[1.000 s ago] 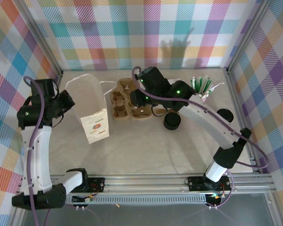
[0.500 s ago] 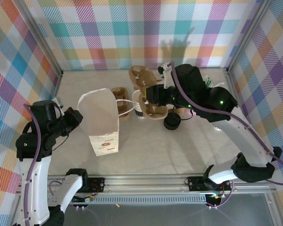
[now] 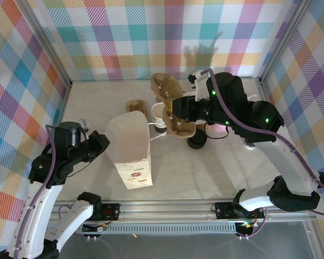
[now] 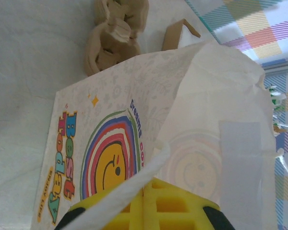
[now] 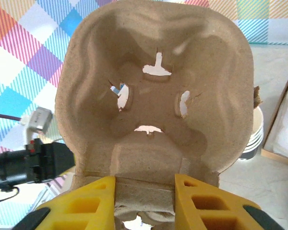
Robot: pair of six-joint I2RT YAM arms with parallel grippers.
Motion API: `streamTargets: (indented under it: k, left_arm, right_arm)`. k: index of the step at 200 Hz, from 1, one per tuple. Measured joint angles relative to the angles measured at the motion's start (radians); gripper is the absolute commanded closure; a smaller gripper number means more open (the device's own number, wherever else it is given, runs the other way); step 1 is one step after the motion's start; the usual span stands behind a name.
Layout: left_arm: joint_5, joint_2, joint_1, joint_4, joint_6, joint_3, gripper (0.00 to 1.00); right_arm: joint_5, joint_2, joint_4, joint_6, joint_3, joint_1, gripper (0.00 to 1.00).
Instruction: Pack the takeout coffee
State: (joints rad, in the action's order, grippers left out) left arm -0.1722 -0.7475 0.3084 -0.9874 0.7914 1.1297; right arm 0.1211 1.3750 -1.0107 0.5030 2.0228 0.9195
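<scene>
**Desk:** Materials, quick.

**Op:** I've got a thin white paper bag (image 3: 130,156), creased, with a rainbow smiley print on the front. It stands upright and open on the matte pale table (image 3: 205,172). The cup carrier (image 3: 179,127) is brown moulded pulp, rough, with rounded wells and slit crosses.

**Desk:** Grippers?

**Op:** My left gripper (image 3: 100,144) is clenched on the bag's rim at the bag's 9 o'clock. In the left wrist view the paper edge runs between the yellow fingers (image 4: 175,208). My right gripper (image 3: 177,110) is pinching the carrier's narrow middle, between its wells, with yellow pads (image 5: 96,201) either side of the pulp. The carrier is tipped up, face-on to that wrist camera.

**Desk:** Clutter?

**Op:** The lidless white cups (image 3: 159,114) sit just beside the carrier at its 9 o'clock, between it and the bag. The black lid stack (image 3: 197,141) is at the carrier's 5 o'clock. A second pulp carrier (image 3: 134,104) lies behind the bag at 12.

**Desk:** Coffee?

**Op:** It's mostly hidden under my right forearm. I take the dark sliver at the forearm's lower edge for the lidded coffee cup (image 3: 250,145), but I can't confirm that. It is at 4 o'clock of the right gripper and well apart from it.
</scene>
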Motion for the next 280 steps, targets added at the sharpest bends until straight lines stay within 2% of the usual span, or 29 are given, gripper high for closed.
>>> streamTargets:
  k: [121,146,166,202,280]
  left_arm:
    - [0.367,-0.097,0.455,0.127,0.293,-0.032,1.00]
    - [0.446,-0.126,0.544,0.153,0.347,-0.032,0.90]
    - [0.499,-0.156,0.599,0.167,0.385,-0.032,0.74]
    - [0.572,-0.167,0.653,0.190,0.436,-0.032,0.61]
    - [0.627,-0.160,0.659,0.224,0.458,-0.022,0.62]
  right_arm:
    - [-0.051,0.169,-0.034,0.097,0.113,0.098,0.71]
    - [-0.050,0.171,-0.048,0.100,0.113,0.103,0.71]
    - [-0.043,0.171,-0.055,0.099,0.111,0.103,0.71]
    - [-0.024,0.156,-0.056,0.087,0.048,0.103,0.71]
    - [0.002,0.136,-0.068,0.081,0.008,0.103,0.71]
